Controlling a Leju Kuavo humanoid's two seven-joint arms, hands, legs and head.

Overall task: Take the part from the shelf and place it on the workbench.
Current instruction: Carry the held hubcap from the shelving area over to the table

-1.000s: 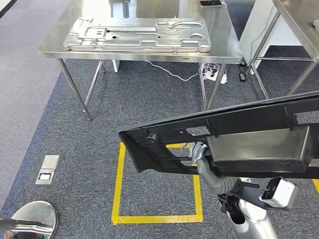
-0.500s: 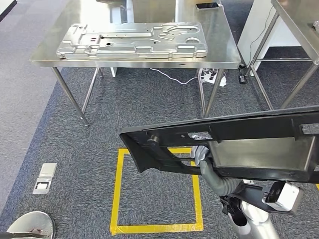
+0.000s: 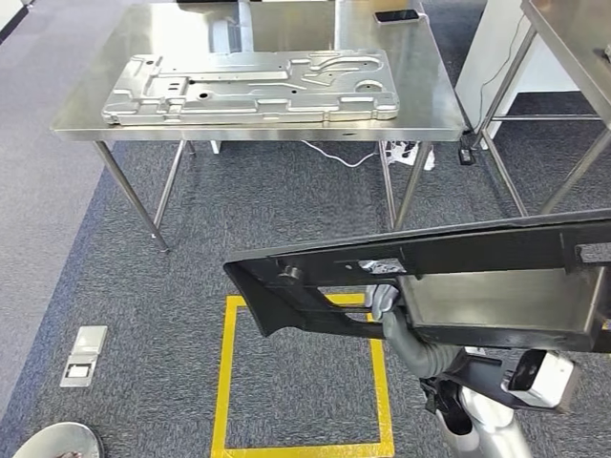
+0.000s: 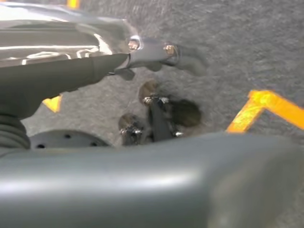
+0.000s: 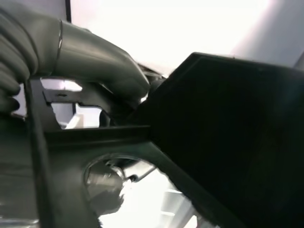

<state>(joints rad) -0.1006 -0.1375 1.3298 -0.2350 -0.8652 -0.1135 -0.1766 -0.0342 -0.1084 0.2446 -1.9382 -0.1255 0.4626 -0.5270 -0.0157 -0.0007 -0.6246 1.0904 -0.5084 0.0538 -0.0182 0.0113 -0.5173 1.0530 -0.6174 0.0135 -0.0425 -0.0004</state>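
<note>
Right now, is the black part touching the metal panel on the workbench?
Apart. In the head view the black part, held by the right robot hand, hangs above the carpet, with open floor between it and the workbench bearing the metal panel.

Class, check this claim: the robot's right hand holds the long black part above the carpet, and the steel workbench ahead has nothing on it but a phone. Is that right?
Not quite. The head view shows the workbench also carries a large stamped metal panel, with the phone at its far edge. The rest stands: the right hand holds the black part above the carpet.
</note>
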